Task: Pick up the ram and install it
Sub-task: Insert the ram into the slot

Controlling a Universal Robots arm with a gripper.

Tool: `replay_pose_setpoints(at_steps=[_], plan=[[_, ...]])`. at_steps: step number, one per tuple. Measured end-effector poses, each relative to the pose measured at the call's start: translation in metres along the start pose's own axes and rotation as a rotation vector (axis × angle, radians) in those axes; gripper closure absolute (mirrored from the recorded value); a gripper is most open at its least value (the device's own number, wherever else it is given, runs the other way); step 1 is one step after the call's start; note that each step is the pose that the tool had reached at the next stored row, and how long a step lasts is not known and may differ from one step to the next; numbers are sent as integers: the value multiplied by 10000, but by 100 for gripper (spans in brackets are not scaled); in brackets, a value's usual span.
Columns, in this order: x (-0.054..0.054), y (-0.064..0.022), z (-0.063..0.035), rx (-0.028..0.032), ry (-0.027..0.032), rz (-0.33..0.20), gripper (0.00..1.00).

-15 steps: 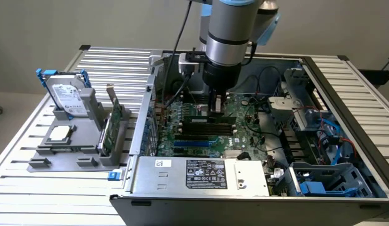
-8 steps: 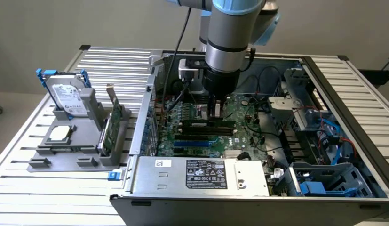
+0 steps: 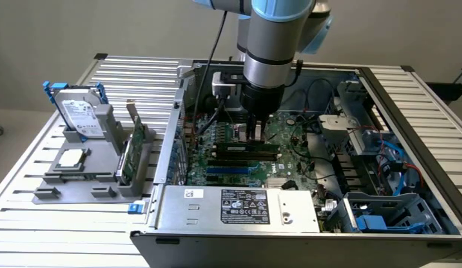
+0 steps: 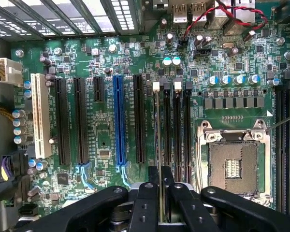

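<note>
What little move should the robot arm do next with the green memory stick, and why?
Probably a gentle push straight down. The gripper is shut on the ram, and the stick already lies lengthwise along a slot on the motherboard, so it looks lined up. I cannot tell if it is fully seated yet, so the push should be small.

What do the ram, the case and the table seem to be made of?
Ram: rigid circuit-board laminate, a green board carrying dark chips, matte. Case: probably sheet steel, bare dull grey, with folded edges and punched holes. Table: likely aluminium, satin silver, built of long ribbed slats.
</note>
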State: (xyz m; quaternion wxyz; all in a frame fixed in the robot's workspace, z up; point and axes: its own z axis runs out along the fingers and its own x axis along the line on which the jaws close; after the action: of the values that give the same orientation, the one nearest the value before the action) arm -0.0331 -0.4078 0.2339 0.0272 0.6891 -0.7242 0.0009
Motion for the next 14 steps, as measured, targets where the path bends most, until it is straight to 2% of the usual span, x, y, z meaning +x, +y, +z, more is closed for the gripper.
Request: replay_pose_setpoints(at_steps=[14], plan=[[-1, 3, 45, -3, -1, 70, 85]])
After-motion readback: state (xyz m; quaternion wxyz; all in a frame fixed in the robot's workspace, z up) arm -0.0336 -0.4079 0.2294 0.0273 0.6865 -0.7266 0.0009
